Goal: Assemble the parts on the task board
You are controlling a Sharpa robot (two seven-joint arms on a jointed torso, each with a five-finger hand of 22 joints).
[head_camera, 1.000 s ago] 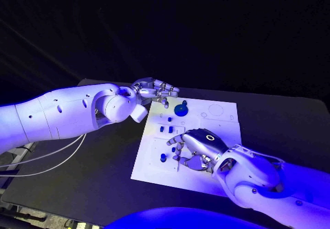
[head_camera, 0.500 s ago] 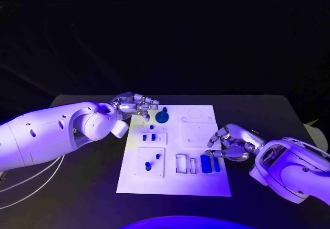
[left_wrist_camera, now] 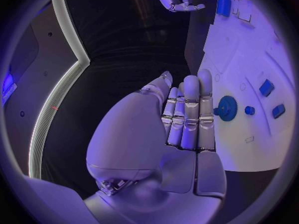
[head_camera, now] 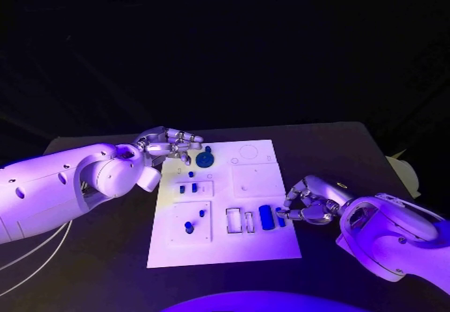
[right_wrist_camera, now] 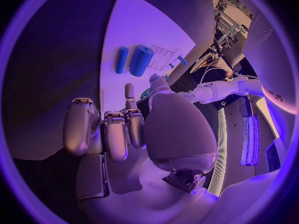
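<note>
Head view puts your right hand [head_camera: 314,203] at the board's [head_camera: 258,242] right edge, fingers curled in and holding nothing, close beside the two blue cylinders [head_camera: 267,216] lying on the board. Your left hand [head_camera: 169,143] hovers at the far left corner, fingers bent and empty, just beside the blue gear [head_camera: 205,158]. Small blue pegs [head_camera: 188,188] stand in the left-hand recesses. Your risk, as I judge it: reaching in with those curled fingers could nudge a cylinder and set it rolling, or shift the board itself.
</note>
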